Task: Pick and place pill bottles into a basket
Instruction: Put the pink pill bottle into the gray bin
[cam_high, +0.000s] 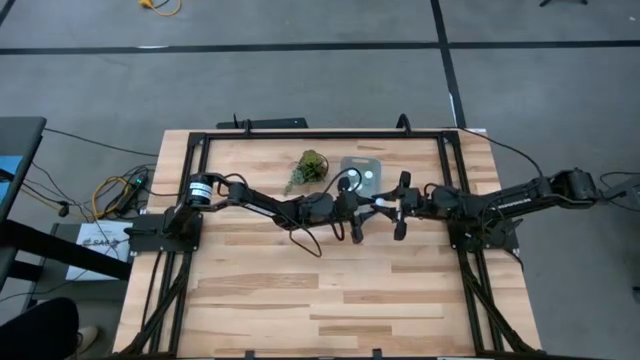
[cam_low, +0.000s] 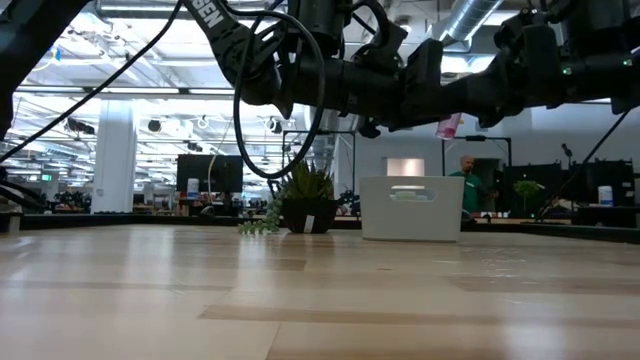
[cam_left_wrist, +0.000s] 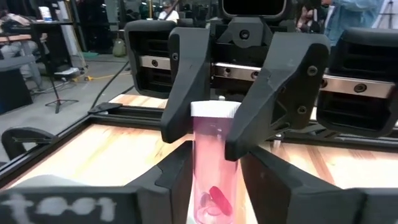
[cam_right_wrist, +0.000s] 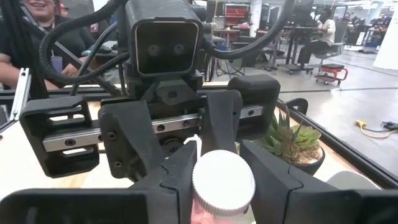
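Left gripper (cam_left_wrist: 214, 186) and right gripper (cam_right_wrist: 214, 180) both clamped on one pill bottle (cam_left_wrist: 213, 165), pink-walled with a white cap, held in mid-air between them, just in front of the basket (cam_high: 362, 172). Another white-topped bottle (cam_high: 367, 175) inside the basket. Potted plant (cam_high: 310, 166) just beside the basket, on the left arm's side.

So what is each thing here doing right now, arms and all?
Pill bottle: held in the air between both arms, white cap on, pink pills inside.
Left gripper: fingers shut on the bottle.
Right gripper: fingers shut on the bottle.
Basket: upright on the table.
Plant: standing beside the basket.
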